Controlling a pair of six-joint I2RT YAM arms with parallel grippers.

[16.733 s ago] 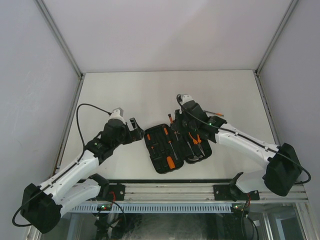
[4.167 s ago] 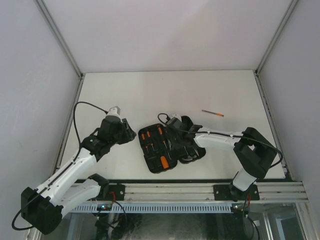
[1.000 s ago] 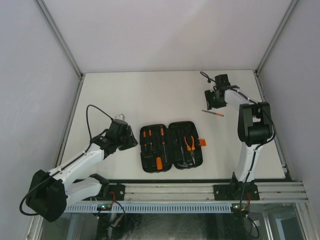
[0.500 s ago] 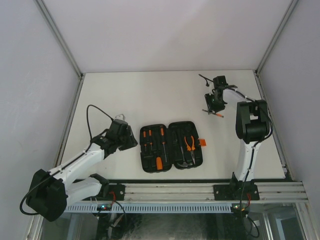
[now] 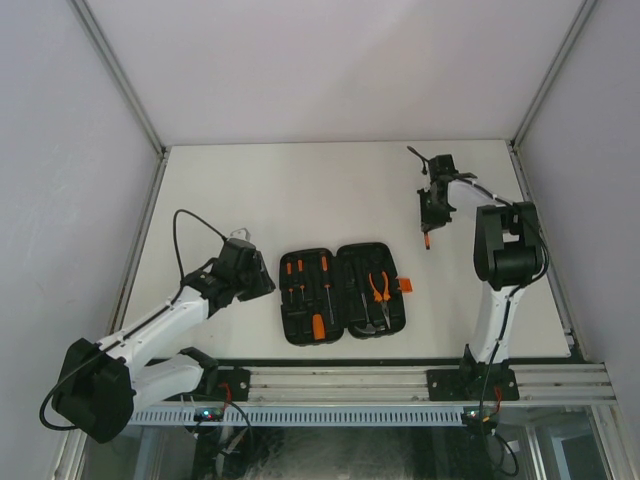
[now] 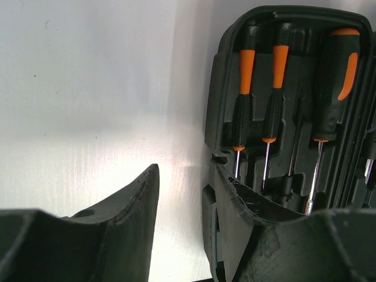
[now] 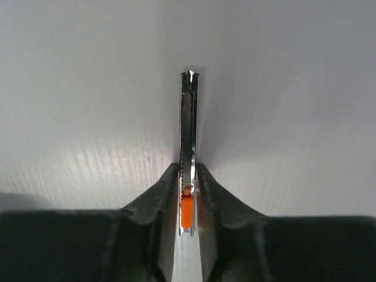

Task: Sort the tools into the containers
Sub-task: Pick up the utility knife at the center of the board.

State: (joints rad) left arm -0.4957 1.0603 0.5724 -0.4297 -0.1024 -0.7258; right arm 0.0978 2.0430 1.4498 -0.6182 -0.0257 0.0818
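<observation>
top external: black tool case (image 5: 294, 336) lies open flat on the white table (image 5: 290, 190), toward the near edge, orange latch (image 5: 405, 286) on its right side. orange-handled pliers (image 5: 380, 287) sit in the right half, orange-and-black screwdrivers in the left half

my right gripper (image 5: 431, 212) is out at the far right of the table, well apart from the case. right wrist view: fingers (image 7: 167, 188) pinched tight on a slim metal cutter (image 7: 189, 117), an orange slider showing between the pads. its metal tip points away from the wrist, above bare table

my left gripper (image 5: 262, 283) sits just beside the case's left edge. left wrist view: jaws apart, nothing between them but table, the right finger (image 6: 235, 200) over the case rim. two thin screwdrivers (image 6: 244, 100) lie side by side in their slots, a thicker-handled screwdriver (image 6: 336, 70) to their right
</observation>
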